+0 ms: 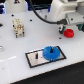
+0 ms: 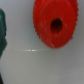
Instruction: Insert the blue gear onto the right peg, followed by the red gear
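The blue gear (image 1: 51,52) lies flat on the right part of the black-bordered white plate (image 1: 35,61). The right peg shows through the gear's hub. A thin dark pin (image 1: 37,55) stands free on the plate to the exterior view's left of the gear. The red gear (image 1: 69,33) lies flat on the white table further back on the exterior view's right. My gripper (image 1: 62,30) hangs just above and beside it, open and empty. In the wrist view the red gear (image 2: 55,24) takes up the upper right with its hub hole showing, and one dark finger (image 2: 2,30) shows at the edge.
A beige and white block fixture (image 1: 19,27) stands on the table (image 1: 15,50) at the back on the exterior view's left. Black cables (image 1: 37,15) run behind it. The arm's white body (image 1: 67,12) stands over the back right.
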